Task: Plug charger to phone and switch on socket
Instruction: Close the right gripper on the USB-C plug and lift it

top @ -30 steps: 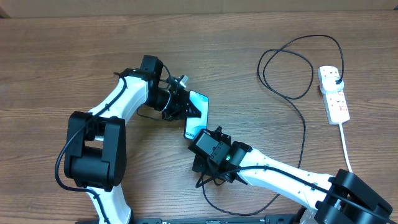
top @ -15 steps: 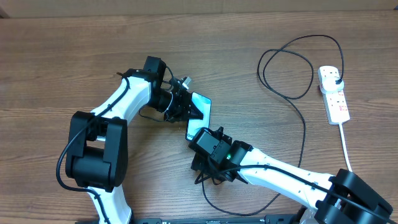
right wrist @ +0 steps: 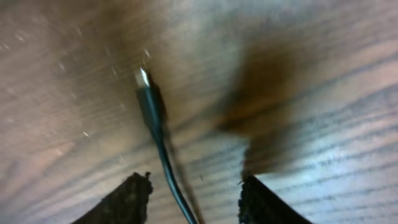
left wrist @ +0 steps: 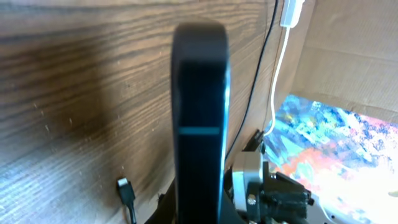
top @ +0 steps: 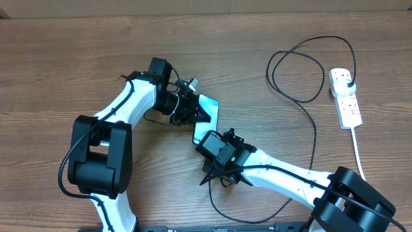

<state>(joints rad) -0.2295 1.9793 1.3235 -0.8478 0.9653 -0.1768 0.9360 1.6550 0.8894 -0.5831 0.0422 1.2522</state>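
Note:
In the overhead view my left gripper is shut on the phone, holding it tilted above the table. The left wrist view shows the phone edge-on, a black slab rising between the jaws. The charger cable runs from its black plug in the socket to the front of the table. Its connector tip lies flat on the wood, also seen as a small tip left of the phone. My right gripper is open, straddling the cable just behind the tip without touching it.
The socket's white cord runs down the right side of the table. The black cable makes a large loop at the back right. A cardboard wall and a colourful sheet stand beyond the table edge.
The right wrist has turned and shifted slightly lower over the cable, and its jaws have narrowed. The left arm kept the phone almost still.

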